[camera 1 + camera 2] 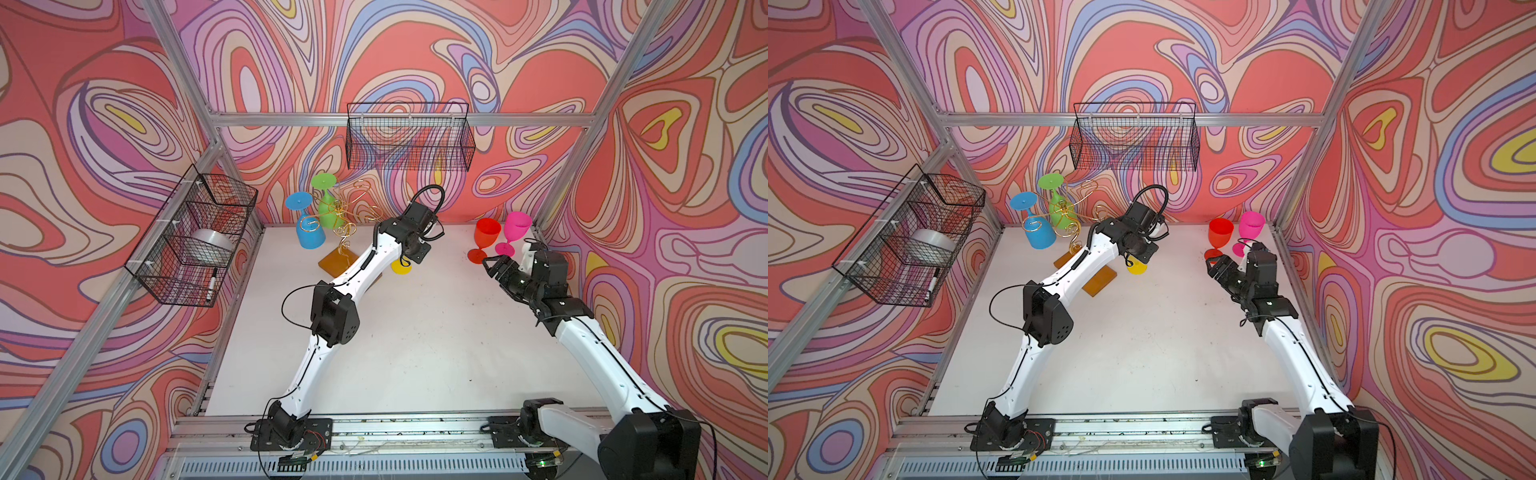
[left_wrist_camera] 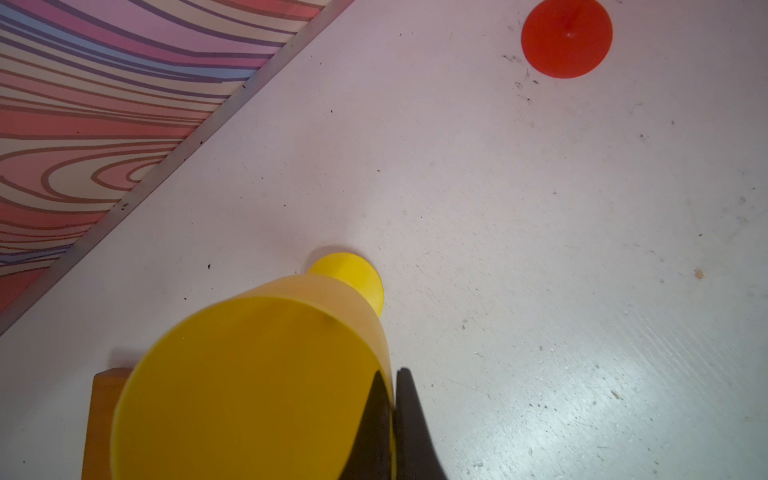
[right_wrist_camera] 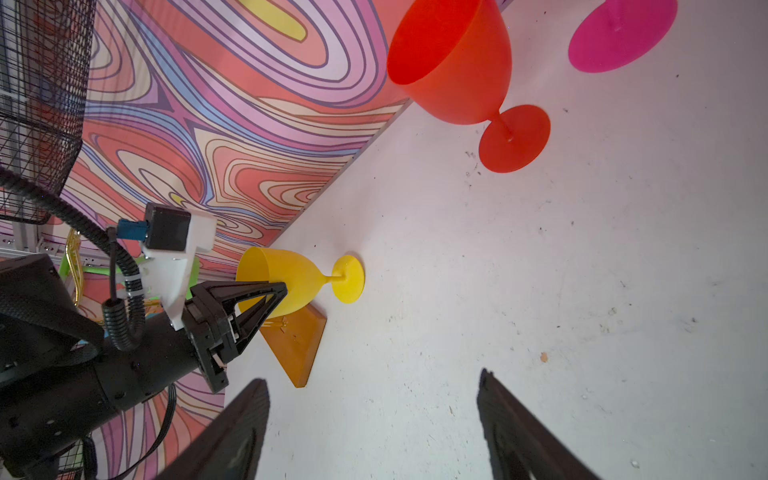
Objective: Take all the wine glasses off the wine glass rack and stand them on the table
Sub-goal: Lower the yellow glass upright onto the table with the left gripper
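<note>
Found the yellow wine glass (image 3: pixel 295 274) off the wine glass rack (image 1: pixel 334 262), close to the middle of both top views, just right of the rack's amber base and mostly hidden there under the left wrist, with only its round foot showing. Made it out in the wrist views as opaque yellow plastic: a deep rounded bowl, a short thin stem, a flat disc foot. Saw it upright, foot down at the white table (image 1: pixel 415 332); could not tell whether the foot actually touched.

Noted the left gripper (image 3: pixel 282 291) pinched tight on the bowl's rim, one finger inside and one outside the wall.

Noted the right gripper (image 3: pixel 372 378) at the right of both top views, jaws spread wide, holding nothing, just beside the foot of a red glass (image 1: pixel 486 235) with a pink glass (image 1: pixel 517 226) next to it.

Saw the rack left of centre near the back wall: thin gold wire, curled looping arms, a twisted stem. Counted two glasses hanging on it upside down, a blue glass (image 1: pixel 309 237) and a green glass (image 1: pixel 328 208).
</note>
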